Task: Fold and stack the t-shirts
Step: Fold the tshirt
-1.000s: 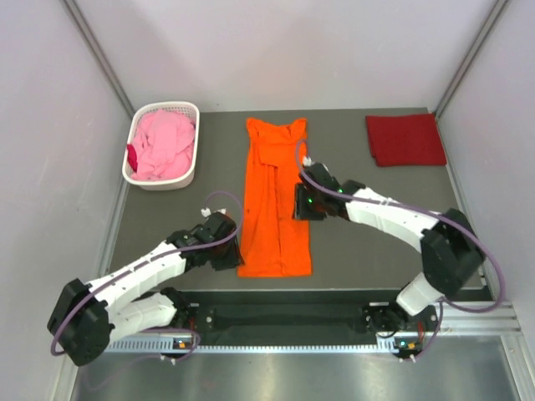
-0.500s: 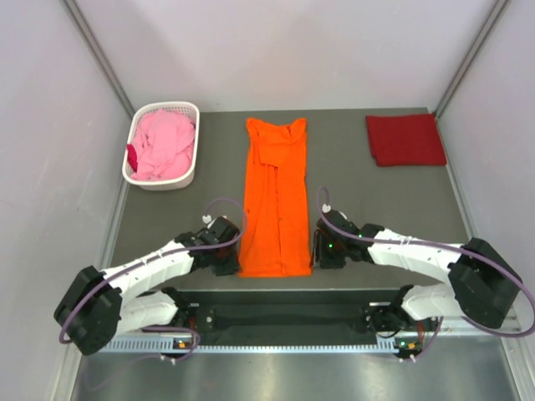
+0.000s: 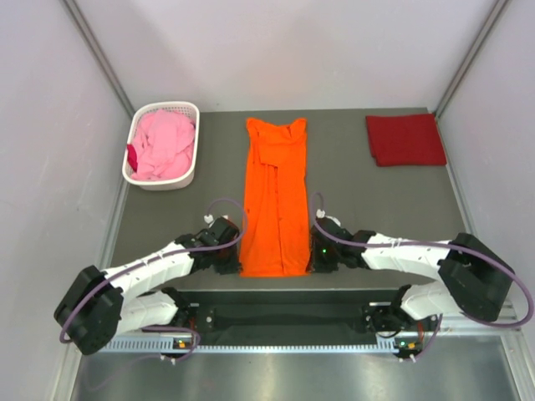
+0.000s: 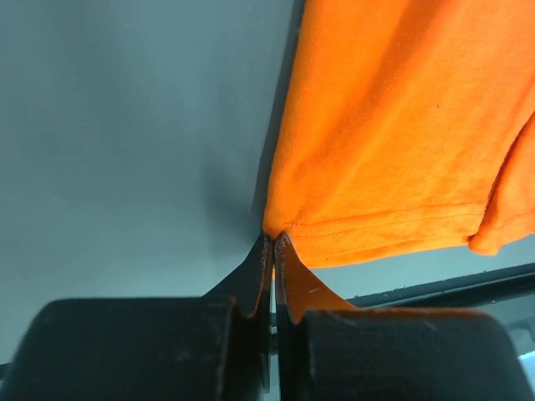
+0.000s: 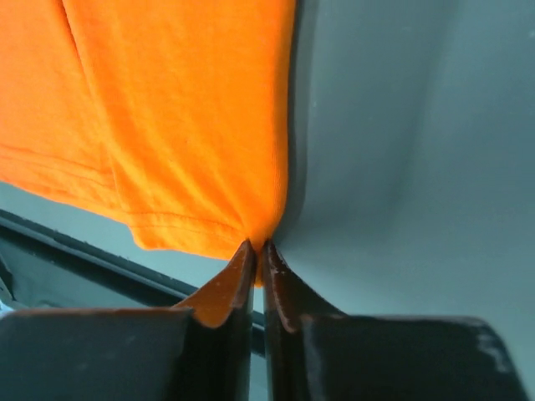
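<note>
Okay, quick notes. The orange t-shirt [image 3: 274, 200] lies flat in the middle of the grey counter [image 3: 376, 205], folded into a long narrow strip. It runs from the far side, where the collar is, down to the near edge, where the hem is.

The left end effector [image 3: 237, 266] is at the near left corner of that strip. In the left wrist view its fingers [image 4: 255, 271] are pressed together with the hem corner pinched between the tips, so it is clamped on the orange t-shirt. A bit of orange shows on the inner face of one finger. The cloth fans out above and to the right of the tips, with bare counter to the left.

The right end effector [image 3: 311, 264] is at the near right corner, mirroring the left one. In the right wrist view its fingers [image 5: 282, 288] are closed to a thin slit with the orange corner caught in it, so it is clamped on the orange t-shirt too. The hem stitching can be seen just left of the tips. Both arms reach low and inward from the two sides.

The dark red t-shirt [image 3: 405, 139] is folded into a neat rectangle at the far right corner of the counter, well apart from both arms. The pink t-shirt [image 3: 163, 144] sits crumpled inside the white lattice basket [image 3: 187, 179] at the far left, with a bit of darker red cloth showing at the basket's left wall.
</note>
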Available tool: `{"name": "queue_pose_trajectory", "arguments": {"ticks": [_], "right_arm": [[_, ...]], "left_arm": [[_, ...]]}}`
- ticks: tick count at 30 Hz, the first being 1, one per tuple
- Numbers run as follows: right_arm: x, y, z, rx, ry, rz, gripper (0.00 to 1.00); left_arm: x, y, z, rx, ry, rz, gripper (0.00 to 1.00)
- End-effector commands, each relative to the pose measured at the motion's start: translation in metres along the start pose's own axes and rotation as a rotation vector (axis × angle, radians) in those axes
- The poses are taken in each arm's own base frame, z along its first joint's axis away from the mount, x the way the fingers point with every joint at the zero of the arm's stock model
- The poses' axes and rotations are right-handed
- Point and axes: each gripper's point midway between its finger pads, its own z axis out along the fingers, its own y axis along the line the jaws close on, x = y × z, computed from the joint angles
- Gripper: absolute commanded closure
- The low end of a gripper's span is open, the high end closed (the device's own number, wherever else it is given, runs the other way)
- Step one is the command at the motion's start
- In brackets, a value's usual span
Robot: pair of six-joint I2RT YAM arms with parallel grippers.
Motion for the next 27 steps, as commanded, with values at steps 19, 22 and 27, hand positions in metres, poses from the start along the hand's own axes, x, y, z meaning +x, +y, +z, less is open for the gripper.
{"name": "queue_pose_trajectory", "arguments": {"ticks": [19, 22, 27], "right_arm": [[-0.017, 0.002, -0.043, 0.114, -0.128, -0.149, 1.00], [-0.048, 0.010, -0.045, 0.131, -0.156, -0.200, 1.00], [-0.113, 0.026, -0.046, 0.111, -0.198, -0.251, 1.00]], "left_arm": [[-0.003, -0.061, -0.022, 0.155, -0.034, -0.002, 1.00], [-0.030, -0.068, -0.021, 0.139, -0.065, 0.006, 1.00], [-0.099, -0.077, -0.009, 0.148, -0.108, -0.027, 1.00]]}}
